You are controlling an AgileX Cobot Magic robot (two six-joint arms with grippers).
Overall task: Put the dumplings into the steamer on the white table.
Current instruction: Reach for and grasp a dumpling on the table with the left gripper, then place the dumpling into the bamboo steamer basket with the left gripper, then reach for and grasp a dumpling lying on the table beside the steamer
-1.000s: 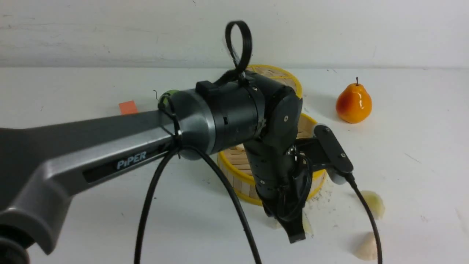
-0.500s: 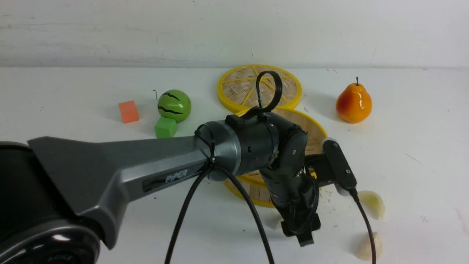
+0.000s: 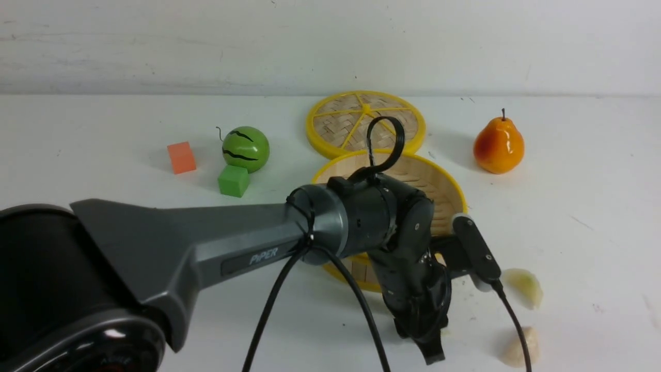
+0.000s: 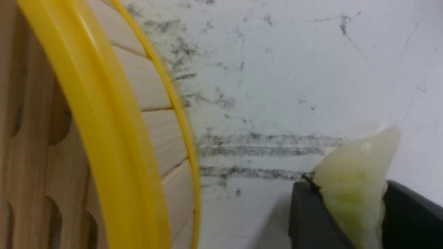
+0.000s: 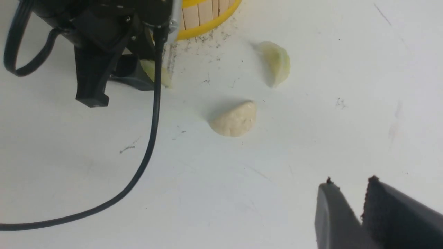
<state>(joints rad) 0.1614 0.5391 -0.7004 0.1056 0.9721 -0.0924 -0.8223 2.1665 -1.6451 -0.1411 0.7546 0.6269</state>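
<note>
The left jaws are closed on a pale green dumpling [image 4: 353, 193], which stands pinched between the two dark fingers. It is low over the counter [image 3: 103, 129], just beside the outer wall of the steamer [image 4: 110, 138] (whether it touches the scuffed surface I cannot tell). The steamer sits mid-counter, right in front of the woven lid [image 3: 341, 124]. Two loose dumplings lie on the counter to the steamer's right, outside it: a greenish dumpling [image 3: 524, 287] and, nearer the robot, a cream dumpling [image 3: 519, 349]. The right jaws show only in the right wrist view, with a narrow gap between them and nothing in it, hanging over the counter apart from both loose dumplings. An orange pear [image 3: 498, 144] stands far right, and a striped green ball [image 3: 246, 149], a green cube [image 3: 233, 181] and an orange cube [image 3: 181, 157] stand to the left
</note>
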